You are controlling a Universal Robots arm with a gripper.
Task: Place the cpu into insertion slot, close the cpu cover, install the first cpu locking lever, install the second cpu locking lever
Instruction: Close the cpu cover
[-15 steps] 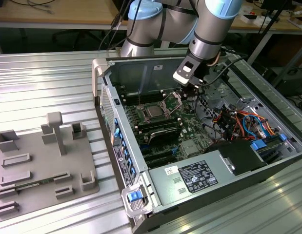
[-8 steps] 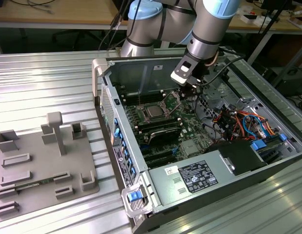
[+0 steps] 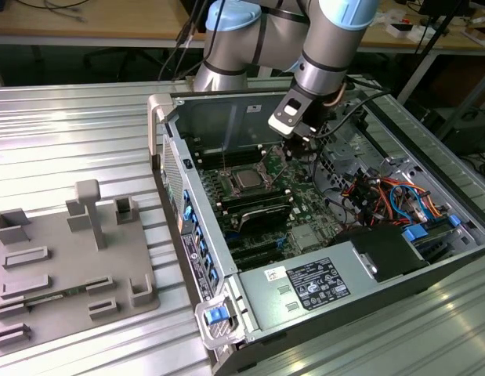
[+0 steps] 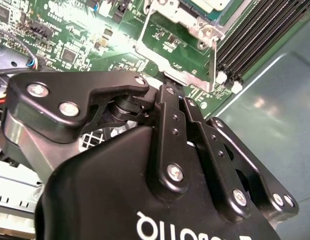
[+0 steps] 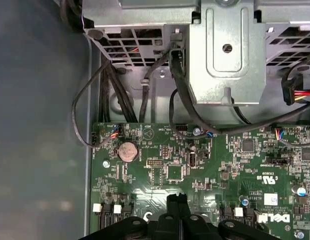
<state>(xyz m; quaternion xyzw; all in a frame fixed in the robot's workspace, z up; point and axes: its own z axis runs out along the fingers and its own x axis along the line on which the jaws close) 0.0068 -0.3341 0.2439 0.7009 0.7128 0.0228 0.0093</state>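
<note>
Exterior view: the cpu (image 3: 248,178) sits in the insertion slot (image 3: 233,180) on the green circuit board (image 3: 305,205), inside an open computer case (image 3: 226,117) lying on its side. In the second wrist view the cpu cover (image 4: 182,70) is swung off the slot, and bare board shows through its square cut-out. I cannot tell whether the cover stands tilted or lies flat.

The gripper (image 3: 298,139) hangs over the board on the exterior view's right of the slot. Its black fingers (image 4: 167,107) are pressed together with nothing between them, and their tips are just beside the cover's near edge. Whether they touch it is not clear. In the first wrist view the closed tips (image 5: 179,202) point at the board below a round coin battery (image 5: 128,150).

Long black memory slots (image 4: 255,35) run beside the slot. Coloured cables (image 3: 383,192) fill the case's far end. A grey tray (image 3: 70,266) lies on the ribbed metal table (image 3: 70,125).
</note>
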